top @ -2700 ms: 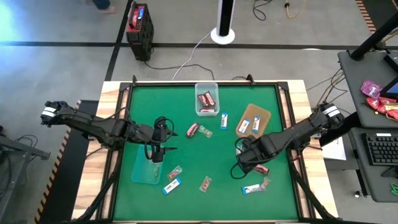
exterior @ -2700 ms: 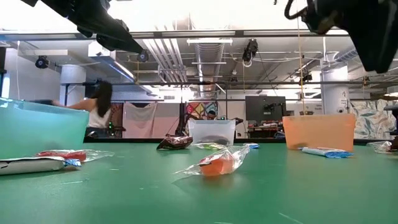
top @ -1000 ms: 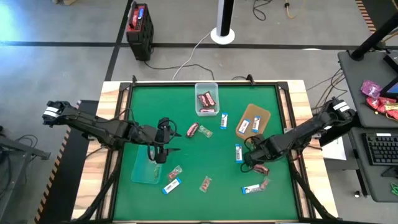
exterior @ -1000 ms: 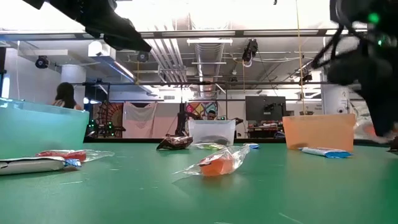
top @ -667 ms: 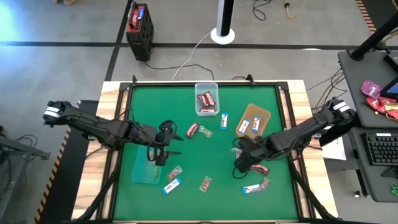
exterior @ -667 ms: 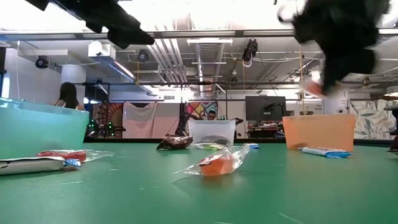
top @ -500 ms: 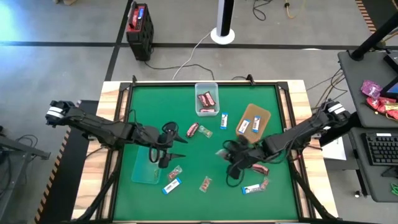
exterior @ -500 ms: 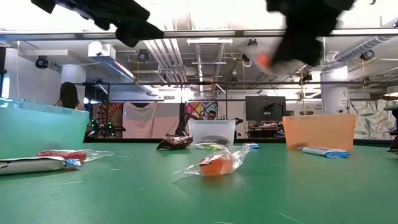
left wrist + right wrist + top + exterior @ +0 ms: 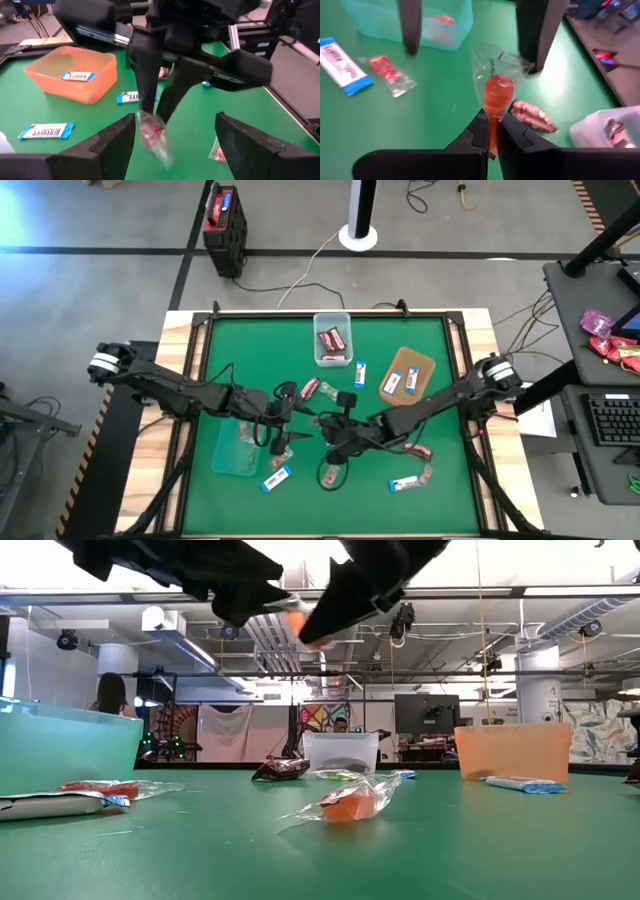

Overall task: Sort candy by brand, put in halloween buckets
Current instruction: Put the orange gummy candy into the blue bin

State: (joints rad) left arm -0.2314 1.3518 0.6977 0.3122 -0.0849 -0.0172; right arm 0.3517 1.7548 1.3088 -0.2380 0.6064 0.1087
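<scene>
The right hand (image 9: pixel 490 131) pinches a clear-wrapped red candy (image 9: pixel 496 90) above the middle of the green table (image 9: pixel 440 490), its fingers closed on the wrapper's end. The left hand (image 9: pixel 292 426), spread wide and holding nothing, faces it just beside, near the teal tub (image 9: pixel 232 452).

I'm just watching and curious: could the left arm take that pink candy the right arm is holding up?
Probably yes. The left tool is open, and the clear-pinkish candy hangs between its fingers from the shut right tool, with nothing between.
</scene>
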